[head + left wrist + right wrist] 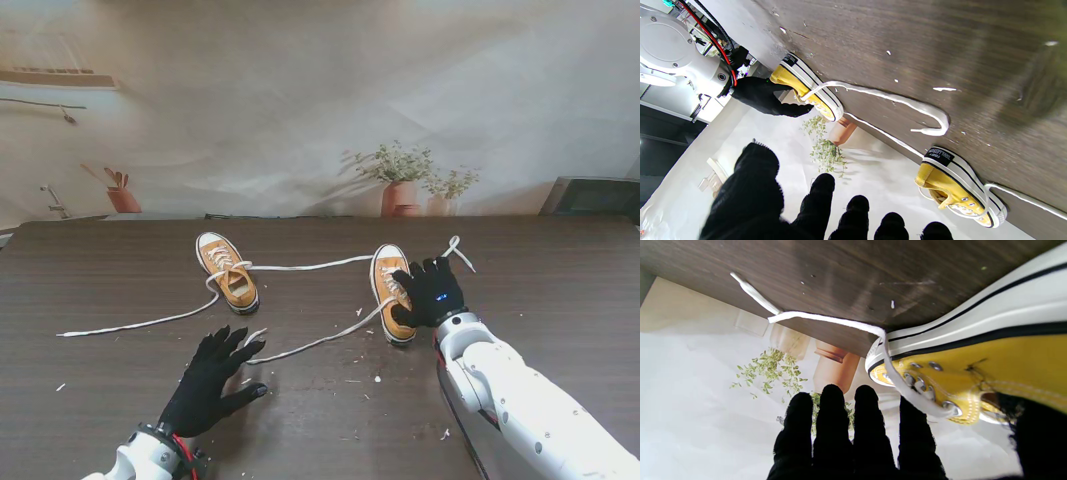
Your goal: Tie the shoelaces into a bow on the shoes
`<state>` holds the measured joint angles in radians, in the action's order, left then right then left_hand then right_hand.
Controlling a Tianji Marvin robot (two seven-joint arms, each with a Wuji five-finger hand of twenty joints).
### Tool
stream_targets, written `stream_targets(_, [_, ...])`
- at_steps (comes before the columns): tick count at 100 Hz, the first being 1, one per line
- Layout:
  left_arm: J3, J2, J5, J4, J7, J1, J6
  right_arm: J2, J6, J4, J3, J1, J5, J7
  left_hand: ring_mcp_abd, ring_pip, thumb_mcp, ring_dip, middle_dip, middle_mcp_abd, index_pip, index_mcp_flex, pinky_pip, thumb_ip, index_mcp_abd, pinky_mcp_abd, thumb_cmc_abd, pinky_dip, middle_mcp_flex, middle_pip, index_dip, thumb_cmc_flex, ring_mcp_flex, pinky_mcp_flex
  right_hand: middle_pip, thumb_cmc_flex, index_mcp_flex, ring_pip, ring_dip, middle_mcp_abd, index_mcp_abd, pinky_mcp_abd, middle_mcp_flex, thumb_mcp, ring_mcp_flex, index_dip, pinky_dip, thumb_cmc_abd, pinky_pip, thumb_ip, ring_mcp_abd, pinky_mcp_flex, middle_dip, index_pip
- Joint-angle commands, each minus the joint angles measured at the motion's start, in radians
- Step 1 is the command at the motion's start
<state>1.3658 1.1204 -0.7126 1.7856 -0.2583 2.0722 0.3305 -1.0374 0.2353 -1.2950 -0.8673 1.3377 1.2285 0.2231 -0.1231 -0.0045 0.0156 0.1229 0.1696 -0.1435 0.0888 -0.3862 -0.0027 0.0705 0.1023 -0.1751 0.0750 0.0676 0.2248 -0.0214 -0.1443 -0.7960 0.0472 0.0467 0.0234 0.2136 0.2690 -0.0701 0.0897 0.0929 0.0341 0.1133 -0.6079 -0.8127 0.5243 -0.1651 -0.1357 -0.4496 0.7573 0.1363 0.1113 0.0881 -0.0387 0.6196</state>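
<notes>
Shoelaces (310, 265) are seen untied, trailed across the table (560, 270) from two yellow shoes (228, 271), right hand (433, 292) laid against the right-side shoe (392, 293), grasp unclear, left hand (212, 380) spread, nothing grasped.

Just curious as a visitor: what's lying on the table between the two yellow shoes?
In the stand's view, one white lace runs across the dark table from the left shoe to the right shoe.

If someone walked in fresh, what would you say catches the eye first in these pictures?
Two yellow shoes sit mid-table: the left shoe and the right shoe, their white laces sprawled untied across the dark table. The black-gloved right hand rests against the right shoe, while the left hand spreads open nearer to me.
</notes>
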Motion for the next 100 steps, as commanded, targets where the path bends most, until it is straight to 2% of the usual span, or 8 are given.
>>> stream_targets(1, [0.001,0.0,0.0,0.009,0.013,0.006,0.007,0.0,0.001,-0.01,0.001,0.014,0.006,-0.014,0.016,-0.005,-0.019,0.017,0.002,0.009,-0.001,-0.011,-0.012,-0.015,-0.018,0.02,-0.021,-0.006,0.012,-0.003,0.018,-0.017,-0.008,0.005,-0.03,0.026,-0.019,0.0,0.012,0.026,-0.02,0.023,0.018,-0.011,-0.013,-0.011,0.004,-0.004,0.008,-0.019,0.022,-0.016,-0.008,0.002])
stream_targets(31, [0.001,0.001,0.002,0.009,0.009,0.008,0.02,-0.009,0.011,0.069,0.063,-0.064,-0.043,0.014,0.012,-0.004,-0.019,0.017,0.003,0.005,-0.001,-0.008,-0.012,-0.015,-0.019,0.019,-0.02,-0.005,0.018,-0.005,0.018,-0.019,-0.005,0.005,-0.032,0.041,-0.059,-0.009,0.016,0.027,-0.016,0.038,0.028,-0.021,0.002,-0.007,0.003,-0.011,0.015,-0.021,0.035,-0.004,-0.007,-0.006])
stream_targets(44, [0.0,0.001,0.001,0.009,0.007,0.008,0.02,-0.012,0.019,0.111,0.106,-0.108,-0.064,0.014,0.007,-0.004,-0.019,0.018,0.003,0.004,-0.002,-0.007,-0.012,-0.015,-0.021,0.019,-0.021,-0.004,0.018,-0.004,0.018,-0.019,-0.006,0.005,-0.033,0.045,-0.096,-0.013,0.018,0.031,0.031,0.043,0.044,-0.041,0.007,-0.008,0.002,-0.017,0.019,-0.018,0.04,0.001,-0.005,-0.001])
stream_targets(64, [-0.001,0.001,0.001,0.011,0.007,0.01,0.015,-0.041,0.017,0.236,0.187,-0.178,-0.129,0.187,-0.014,-0.003,-0.019,0.021,0.006,-0.01,-0.002,-0.003,-0.012,-0.015,-0.023,0.019,-0.02,-0.004,0.027,-0.005,0.018,-0.02,-0.01,0.005,-0.016,0.086,-0.077,-0.108,0.064,0.042,0.159,0.095,-0.06,-0.265,0.202,-0.033,-0.046,-0.086,0.115,0.005,0.055,0.137,-0.018,0.077])
stream_targets(69, [0.0,0.001,0.001,0.012,0.007,0.01,0.013,-0.048,0.015,0.255,0.197,-0.187,-0.144,0.215,-0.014,-0.002,-0.019,0.022,0.007,-0.012,-0.002,-0.003,-0.012,-0.016,-0.024,0.019,-0.02,-0.004,0.031,-0.006,0.018,-0.02,-0.01,0.005,0.046,0.105,-0.054,-0.169,0.093,0.043,0.197,0.117,-0.09,-0.343,0.3,-0.049,-0.077,-0.101,0.178,0.008,0.046,0.214,-0.054,0.098])
stream_targets(81, [0.001,0.002,0.001,0.014,0.004,0.012,0.012,-0.07,0.014,0.289,0.203,-0.194,-0.189,0.272,-0.02,-0.001,-0.019,0.024,0.01,-0.016,0.0,-0.005,-0.012,-0.015,-0.028,0.018,-0.018,-0.003,0.041,-0.006,0.018,-0.022,-0.005,0.005,0.527,0.21,0.025,-0.335,0.162,0.06,0.277,0.186,-0.049,-0.424,0.533,-0.089,-0.138,-0.137,0.342,0.004,0.034,0.427,-0.28,0.135])
stream_targets(94, [0.003,0.002,-0.003,0.016,0.001,0.014,0.016,-0.084,0.011,0.316,0.205,-0.196,-0.213,0.315,-0.027,0.001,-0.018,0.028,0.015,-0.022,0.003,-0.006,-0.011,-0.016,-0.036,0.017,-0.016,-0.001,0.055,-0.008,0.017,-0.027,0.002,0.005,0.632,0.323,0.148,-0.506,0.243,0.034,0.324,0.257,-0.268,-0.428,0.737,-0.116,-0.209,-0.127,0.495,-0.003,0.017,0.644,-0.304,0.156])
stream_targets(100, [0.004,0.002,-0.004,0.016,0.0,0.015,0.017,-0.091,0.003,0.328,0.206,-0.197,-0.227,0.337,-0.03,0.001,-0.019,0.029,0.017,-0.024,0.004,-0.005,-0.01,-0.016,-0.036,0.016,-0.016,0.0,0.059,-0.008,0.017,-0.025,0.003,0.005,0.639,0.407,0.241,-0.637,0.303,0.025,0.333,0.293,-0.401,-0.414,0.785,-0.133,-0.243,-0.161,0.558,0.099,0.011,0.741,-0.285,0.167])
